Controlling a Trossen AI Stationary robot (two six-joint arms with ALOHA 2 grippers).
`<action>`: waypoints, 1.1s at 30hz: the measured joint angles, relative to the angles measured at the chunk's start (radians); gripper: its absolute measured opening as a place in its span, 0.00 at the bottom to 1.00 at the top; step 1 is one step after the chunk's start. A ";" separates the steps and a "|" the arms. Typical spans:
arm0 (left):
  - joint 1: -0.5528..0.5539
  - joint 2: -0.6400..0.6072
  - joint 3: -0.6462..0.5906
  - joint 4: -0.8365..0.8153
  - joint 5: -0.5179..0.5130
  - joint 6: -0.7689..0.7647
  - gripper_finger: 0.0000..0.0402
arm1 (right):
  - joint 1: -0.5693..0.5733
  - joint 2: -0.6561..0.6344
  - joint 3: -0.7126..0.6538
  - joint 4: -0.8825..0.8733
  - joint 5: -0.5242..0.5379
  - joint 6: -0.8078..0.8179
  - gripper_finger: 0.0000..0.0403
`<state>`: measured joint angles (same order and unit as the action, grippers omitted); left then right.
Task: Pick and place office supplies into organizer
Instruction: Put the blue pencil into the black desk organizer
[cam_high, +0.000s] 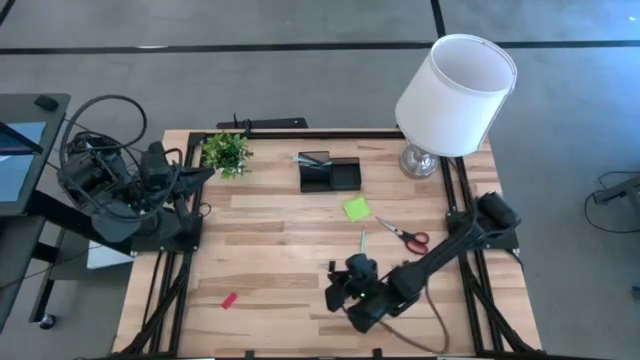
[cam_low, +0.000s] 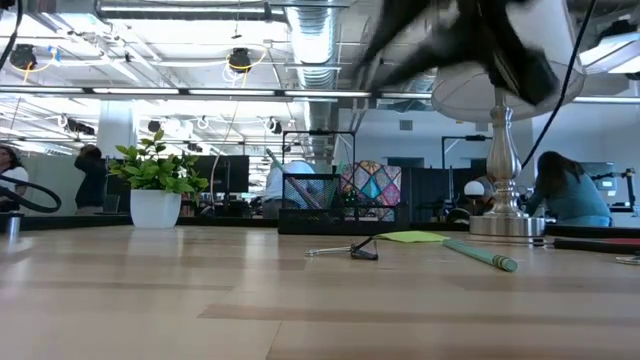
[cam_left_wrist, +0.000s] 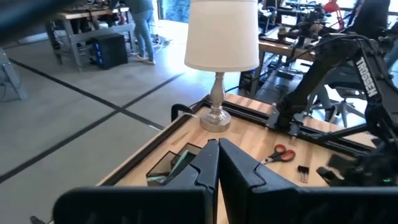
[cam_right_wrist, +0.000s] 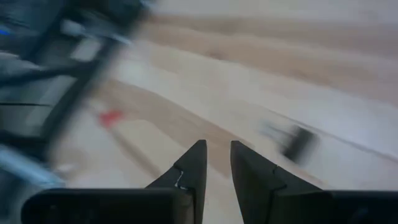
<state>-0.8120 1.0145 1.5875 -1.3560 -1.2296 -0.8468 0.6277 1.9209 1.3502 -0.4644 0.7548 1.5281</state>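
My right end effector (cam_high: 337, 290) hangs over the near middle of the desk (cam_high: 270, 250), its fingers (cam_right_wrist: 193, 163) parted by a narrow gap with nothing between them. In my right wrist view a small black clip (cam_right_wrist: 297, 142) lies on the wood just ahead of the fingers, blurred, and the red eraser (cam_right_wrist: 111, 117) shows farther off toward the desk's frame. From above, the eraser (cam_high: 229, 300) lies well to the left of this end effector.

Beyond it a green pen (cam_high: 362, 241) lies on the boards, the red-handled scissors (cam_high: 405, 235) just to its right, and the lime-green sticky-note pad (cam_high: 356, 208) a little farther back. The black organizer (cam_high: 330, 174) stands at the far middle of the desk, with pens leaning in its taller compartment. A small potted plant (cam_high: 227, 152) sits to its left and a white-shaded lamp (cam_high: 450, 100) at the far right corner.

My left end effector (cam_left_wrist: 217, 163) rests pulled back at the far left corner, fingers pressed together and holding nothing.
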 joint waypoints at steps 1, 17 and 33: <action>0.002 0.000 0.000 0.000 0.010 0.000 0.00 | -0.003 0.012 0.011 -0.067 -0.037 0.060 0.16; 0.010 0.000 0.000 -0.043 0.047 0.002 0.00 | 0.057 0.134 0.313 -0.642 -0.315 0.375 0.02; 0.010 0.011 0.000 -0.042 0.121 -0.020 0.00 | -0.035 0.197 0.312 -0.345 -0.481 -0.164 0.09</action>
<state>-0.8021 1.0254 1.5875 -1.3983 -1.1086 -0.8672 0.5923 2.1181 1.6627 -0.8098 0.2734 1.3637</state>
